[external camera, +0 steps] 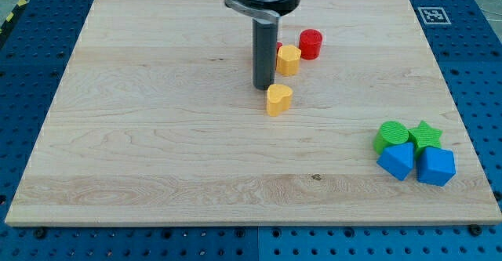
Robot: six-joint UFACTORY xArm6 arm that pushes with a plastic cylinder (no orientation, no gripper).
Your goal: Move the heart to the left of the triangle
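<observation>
The yellow heart (278, 99) lies on the wooden board (157, 135) a little above its middle. My tip (263, 86) stands just up and left of the heart, close to it or touching it. A blue triangle-like block (396, 160) sits at the lower right, in a cluster far to the right of the heart. The rod hides most of a red star behind it.
A yellow hexagon (289, 59) and a red cylinder (311, 43) sit above the heart. A green cylinder (390, 135), a green star (426, 135) and a blue angular block (435, 166) crowd the blue triangle near the board's right edge.
</observation>
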